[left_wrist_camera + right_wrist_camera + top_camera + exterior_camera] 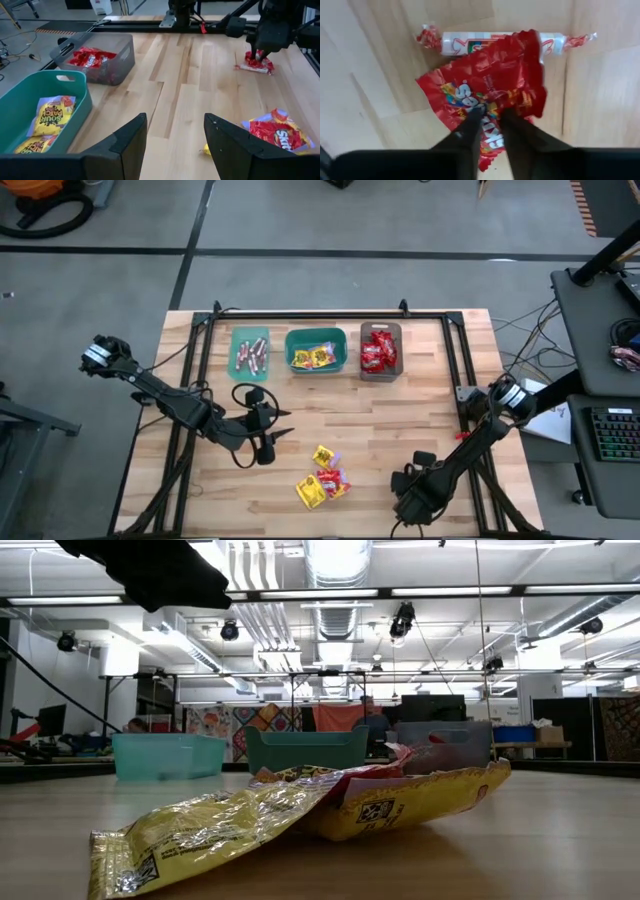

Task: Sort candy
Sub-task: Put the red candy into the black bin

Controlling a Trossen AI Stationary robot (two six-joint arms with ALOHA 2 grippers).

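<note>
The red packet (490, 100) lies on the bench (380, 75), overlapping a pale wrapped roll (470, 44) beneath it. My right tool (491, 114) pinches its crumpled middle, fingers narrow. My left tool (175, 132) hangs part open near the teal bin (75, 95).

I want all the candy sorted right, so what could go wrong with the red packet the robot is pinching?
1. The right hand pinches only a crinkled fold of the red packet, so it might slip out on the way up.
2. The packet lies over a wrapped roll, so lifting could drag or flick that roll away.
</note>
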